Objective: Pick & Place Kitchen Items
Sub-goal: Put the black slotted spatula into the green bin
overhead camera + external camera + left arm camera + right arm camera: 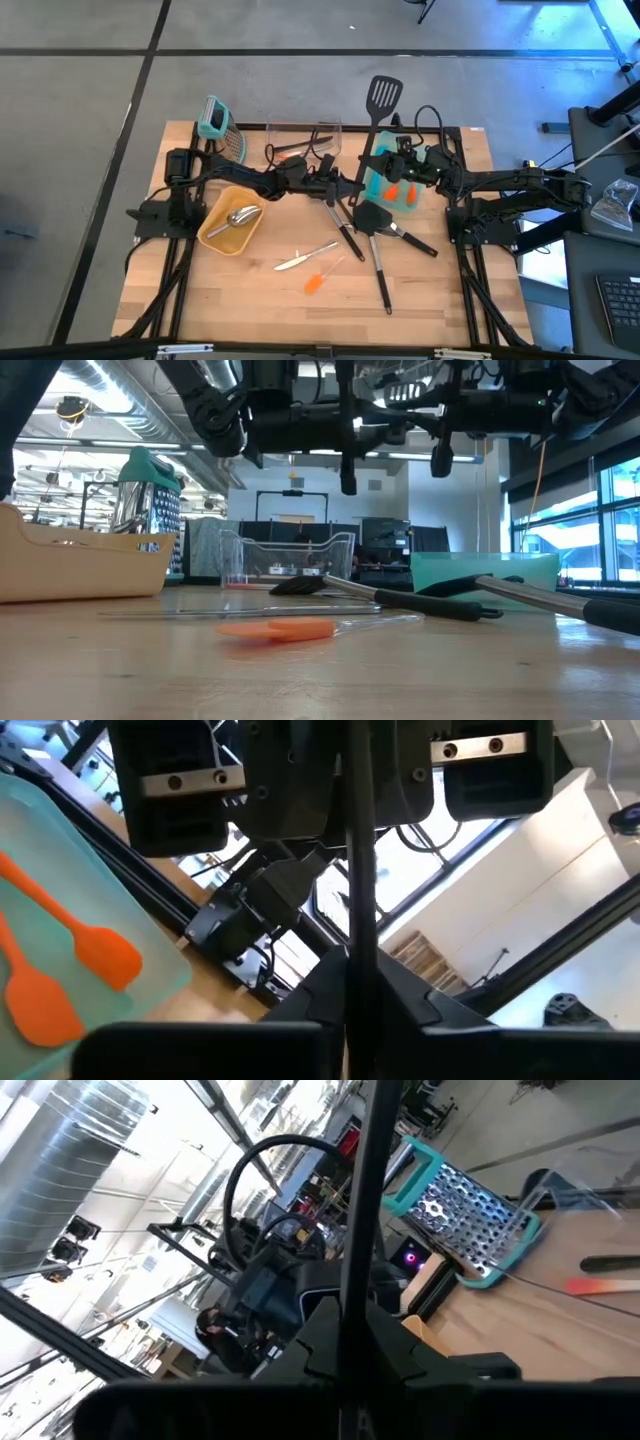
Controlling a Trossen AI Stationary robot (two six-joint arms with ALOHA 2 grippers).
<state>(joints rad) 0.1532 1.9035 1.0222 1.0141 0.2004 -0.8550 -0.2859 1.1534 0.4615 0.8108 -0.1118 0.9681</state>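
A black slotted turner [383, 95] is held over the middle of the table, its head toward the far edge and its handle [366, 152] running back toward the near edge. My left gripper [345, 188] reaches in from the left and is shut on the handle. My right gripper [384, 158] reaches in from the right and is shut on the handle too, closer to the head. Beneath them a teal tray [402, 205] holds orange spatulas [70, 970]. More black utensils [375, 225] lie flat on the table. My left gripper pinches the turner's handle [358, 910] between its two fingers, on the part toward the handle's free end. It comes roughly level from the table's left, and the fingers lie across the handle. The turner is clear of the table. My right gripper pinches the same handle [362, 1230] between its two fingers, at a place nearer the slotted head. It comes roughly level from the table's right, fingers across the handle. The handle runs on past the fingers, clear of the table.
A yellow bin [215, 236] with a silver scoop [238, 217] stands at the left. A clear container [303, 132] and a teal grater [220, 125] stand at the far side. A metal knife [305, 258] and an orange spatula [318, 281] lie near the front.
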